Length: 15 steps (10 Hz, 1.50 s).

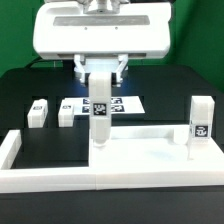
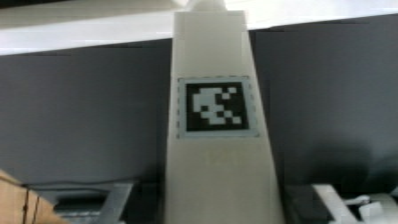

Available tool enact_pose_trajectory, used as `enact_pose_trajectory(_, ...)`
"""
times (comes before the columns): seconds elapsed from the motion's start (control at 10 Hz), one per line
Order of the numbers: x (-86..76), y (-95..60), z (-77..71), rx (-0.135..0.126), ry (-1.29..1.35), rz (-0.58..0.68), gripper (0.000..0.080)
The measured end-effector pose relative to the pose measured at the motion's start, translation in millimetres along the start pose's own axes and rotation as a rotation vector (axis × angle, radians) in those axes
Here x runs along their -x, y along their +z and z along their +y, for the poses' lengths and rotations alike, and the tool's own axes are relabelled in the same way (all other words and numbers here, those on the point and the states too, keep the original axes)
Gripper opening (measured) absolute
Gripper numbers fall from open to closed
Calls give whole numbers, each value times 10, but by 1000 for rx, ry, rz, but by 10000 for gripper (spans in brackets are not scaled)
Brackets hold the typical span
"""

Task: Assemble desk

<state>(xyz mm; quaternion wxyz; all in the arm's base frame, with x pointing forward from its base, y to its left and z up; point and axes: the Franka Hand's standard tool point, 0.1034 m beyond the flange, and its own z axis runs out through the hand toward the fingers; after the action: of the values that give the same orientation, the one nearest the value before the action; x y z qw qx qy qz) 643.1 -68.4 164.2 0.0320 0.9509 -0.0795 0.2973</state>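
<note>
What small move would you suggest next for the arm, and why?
Probably lower the upright leg into the tabletop: it hangs just above a corner between the jaws, while the other upright leg already stands alone.

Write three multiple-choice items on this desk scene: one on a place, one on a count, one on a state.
1. Where does the leg at the exterior view's right stand?
A. on the marker board
B. on the tabletop
C. on the black table

2. How many legs show in the exterior view?
A. two
B. three
C. four

3. How is the centre leg posed?
A. upright
B. lying flat
C. leaning on another leg

Key:
1 B: its foot sits on the tabletop's end.
2 C: two loose legs at the exterior view's left, one centre, one right.
3 A: its long sides run vertical in both views.
</note>
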Motion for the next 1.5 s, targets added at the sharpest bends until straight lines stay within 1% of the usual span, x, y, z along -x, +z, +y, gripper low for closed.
enact_pose_trajectory(0.1, 7, -2, 20, -1, 4, -10, 291)
enact_pose_trajectory(0.3, 75, 44, 20, 2, 1, -18, 291)
enact_pose_trajectory(0.5, 124, 77, -42, -3, -2, -26, 291)
enact_pose_trajectory(0.7, 220, 152, -119, -8, -11, -40, 291)
enact_pose_trajectory(0.9, 247, 173, -168, -10, -18, -42, 291)
enact_pose_trajectory(1.4, 239, 185, -179, -7, -22, -28, 291)
enact_pose_trajectory(1.5, 242, 174, -186, -10, -21, -37, 291)
